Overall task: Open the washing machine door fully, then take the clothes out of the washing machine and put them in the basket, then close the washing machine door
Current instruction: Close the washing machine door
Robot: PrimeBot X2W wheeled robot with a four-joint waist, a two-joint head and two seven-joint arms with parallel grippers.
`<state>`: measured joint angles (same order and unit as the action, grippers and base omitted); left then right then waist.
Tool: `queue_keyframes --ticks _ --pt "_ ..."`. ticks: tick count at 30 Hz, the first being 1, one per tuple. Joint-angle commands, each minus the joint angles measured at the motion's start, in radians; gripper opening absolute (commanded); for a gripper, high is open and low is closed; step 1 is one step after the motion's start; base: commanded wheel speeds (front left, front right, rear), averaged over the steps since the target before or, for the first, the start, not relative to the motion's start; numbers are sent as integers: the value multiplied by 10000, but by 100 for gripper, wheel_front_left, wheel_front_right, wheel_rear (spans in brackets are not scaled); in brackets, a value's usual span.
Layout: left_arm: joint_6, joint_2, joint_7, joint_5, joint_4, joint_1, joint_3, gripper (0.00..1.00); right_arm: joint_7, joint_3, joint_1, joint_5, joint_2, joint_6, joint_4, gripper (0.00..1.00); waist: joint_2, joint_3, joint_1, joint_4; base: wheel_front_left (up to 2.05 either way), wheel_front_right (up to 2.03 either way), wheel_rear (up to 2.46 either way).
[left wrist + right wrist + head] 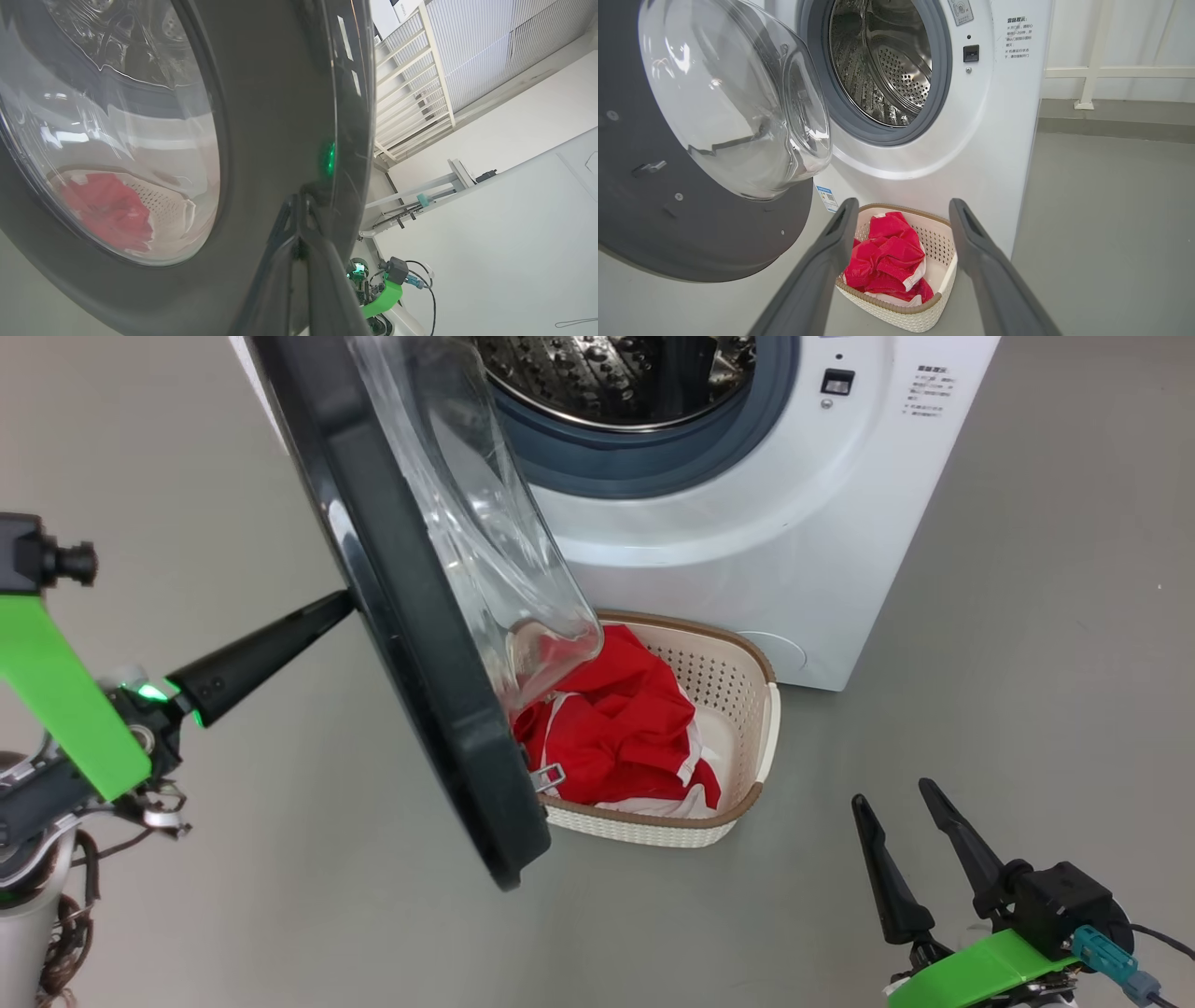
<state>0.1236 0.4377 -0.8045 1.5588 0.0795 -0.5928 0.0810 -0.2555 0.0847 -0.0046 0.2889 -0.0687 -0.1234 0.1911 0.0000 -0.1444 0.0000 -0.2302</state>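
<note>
One basket (pixel 758 705) on the floor, centre of the head view, just in front of the washing machine (pixel 747 541). Red clothes (pixel 616 719) with white trim are piled in it. The washing machine door (pixel 411 644) stands swung out, running upper left to lower centre and overlapping the basket's left end. Left gripper (pixel 344 603) at mid-left: fingers clenched together, gripping nothing, tip touching the door's black outer rim. Right gripper (pixel 889 793) at lower right: fingers spread wide, empty, apart from the basket. In the right wrist view the basket shows between them.
</note>
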Motion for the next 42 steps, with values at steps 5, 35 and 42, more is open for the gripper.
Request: queue_keyframes --ticks 5,35,42 --pt "71 300 253 -114 -176 -373 -296 0 -63 249 -35 -63 -2 -73 -272 100 0 -30 0 106 0 0 0" --pt "71 -511 4635 -333 796 4073 -409 100 -63 242 395 5 57 -73 -194 100 0 590 0 -790 0 0 0" --pt "71 -787 5548 -372 1027 4558 -317 100 -63 271 331 8 17 -73 -179 100 0 515 0 -824 0 0 0"
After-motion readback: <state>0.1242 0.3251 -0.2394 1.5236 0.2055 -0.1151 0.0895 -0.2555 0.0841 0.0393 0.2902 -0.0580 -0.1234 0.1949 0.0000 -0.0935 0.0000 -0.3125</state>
